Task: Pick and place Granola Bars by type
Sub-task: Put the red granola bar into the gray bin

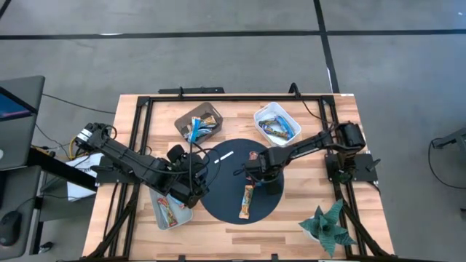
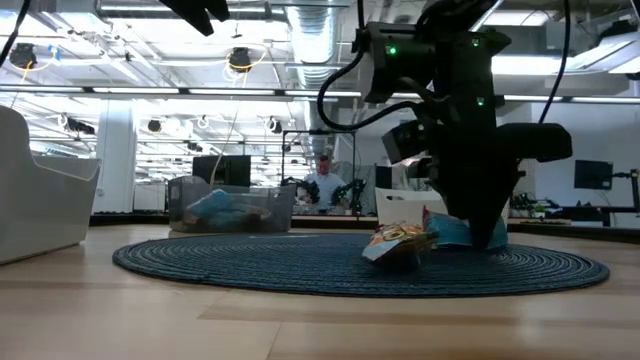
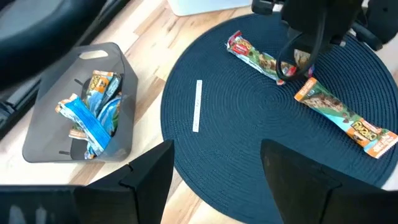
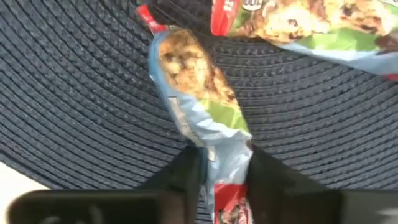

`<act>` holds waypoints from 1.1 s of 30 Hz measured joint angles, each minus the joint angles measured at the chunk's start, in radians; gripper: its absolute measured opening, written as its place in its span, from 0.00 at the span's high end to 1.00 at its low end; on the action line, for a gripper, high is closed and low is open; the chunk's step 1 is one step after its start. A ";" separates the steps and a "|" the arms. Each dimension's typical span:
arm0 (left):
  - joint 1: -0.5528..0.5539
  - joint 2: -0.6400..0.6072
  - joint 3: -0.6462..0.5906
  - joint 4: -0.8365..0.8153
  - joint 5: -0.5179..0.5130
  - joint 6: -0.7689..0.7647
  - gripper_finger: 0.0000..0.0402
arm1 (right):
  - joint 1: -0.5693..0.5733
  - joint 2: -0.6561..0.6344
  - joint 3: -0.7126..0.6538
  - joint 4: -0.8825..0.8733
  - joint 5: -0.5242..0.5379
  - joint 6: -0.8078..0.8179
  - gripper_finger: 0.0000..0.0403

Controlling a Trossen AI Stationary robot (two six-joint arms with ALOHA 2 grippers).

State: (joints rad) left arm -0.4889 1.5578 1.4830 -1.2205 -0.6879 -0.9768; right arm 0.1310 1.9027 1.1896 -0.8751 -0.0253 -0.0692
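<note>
Three granola bars lie on the round dark mat [image 1: 218, 200]. One is orange-brown [image 1: 247, 202] [image 3: 345, 118], and the other two have red ends and a blue-green wrapper [image 1: 253, 155] [image 3: 258, 57]. My right gripper [image 1: 249, 172] [image 4: 224, 168] stands between them and is shut on one red-ended bar [image 4: 186, 81]. My left gripper [image 1: 191, 185] [image 3: 217, 186] hovers open over the mat's left edge and touches nothing. More bars sit in three bins around the mat. My right gripper pinches this red-ended bar between its two fingers [image 4: 186, 171], at one end of its wrapper [image 4: 227, 155]. The fingers come from above, straight down, and lie in line with the bar. The bar stretches away just above or on the mat [image 2: 400, 240]; which, I cannot tell.
A grey tray [image 1: 198, 122] [image 3: 37, 118] and a white bin [image 1: 277, 124] sit at the far side, both holding bars. A pale bin [image 1: 171, 211] sits at the mat's near left. A thin white stick [image 1: 222, 156] [image 3: 197, 106] lies on the mat. A green plant [image 1: 328, 225] stands near right.
</note>
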 joint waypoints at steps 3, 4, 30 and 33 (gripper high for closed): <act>0.000 0.000 0.000 -0.002 -0.006 0.001 0.42 | 0.000 -0.027 0.001 -0.009 -0.002 0.023 0.88; 0.000 0.000 0.000 -0.002 -0.007 0.002 0.42 | 0.000 -0.035 0.004 -0.002 -0.002 0.024 0.91; 0.000 0.000 0.000 -0.059 -0.011 -0.036 0.42 | 0.006 0.241 0.508 0.384 -0.135 -0.009 0.82; 0.000 0.000 0.000 -0.075 0.017 -0.037 0.42 | 0.001 0.255 0.535 0.372 -0.158 -0.007 0.72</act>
State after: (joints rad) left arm -0.4885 1.5578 1.4831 -1.2960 -0.6708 -1.0135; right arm 0.1317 2.1576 1.7247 -0.5030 -0.1836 -0.0764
